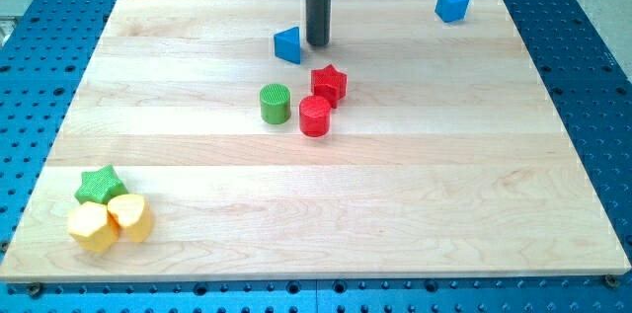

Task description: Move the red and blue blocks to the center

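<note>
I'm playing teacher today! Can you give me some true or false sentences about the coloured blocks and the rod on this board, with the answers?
1. My tip is just right of the blue triangular block. True.
2. The blue cube sits near the view's bottom left. False: it is near the top right corner.
3. The red star and red cylinder are close together. True.
4. The green star is beside the red blocks. False: it is at bottom left, by two yellow blocks.
5. The green cylinder lies left of the red cylinder. True.
</note>
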